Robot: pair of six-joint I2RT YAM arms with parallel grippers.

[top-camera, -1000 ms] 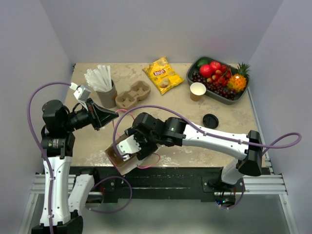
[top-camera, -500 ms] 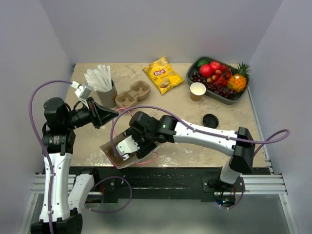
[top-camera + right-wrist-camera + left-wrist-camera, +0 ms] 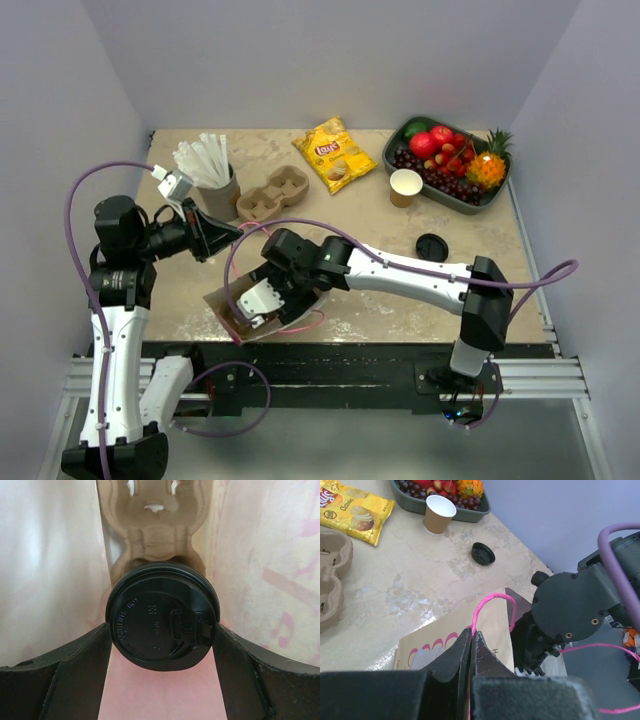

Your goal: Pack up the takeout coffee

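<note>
Grips coffee [image 3: 161, 625] with right gripper [image 3: 161, 632], fingers [image 3: 75, 670] pressed at 9 and 3 o'clock of its rim, inside bag [image 3: 218, 303] at 7 o'clock on table [image 3: 400, 230]. Shows a carrier [image 3: 152, 525] deeper in the bag, at 12 o'clock from the cup. Pinches bag's pink handle [image 3: 490, 599] with left gripper [image 3: 471, 642], jaws closed tight on the cord.

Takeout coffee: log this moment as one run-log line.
left gripper: shut on pink handle | right gripper: shut on takeout coffee | takeout coffee: inside paper bag with cup carrier
</note>
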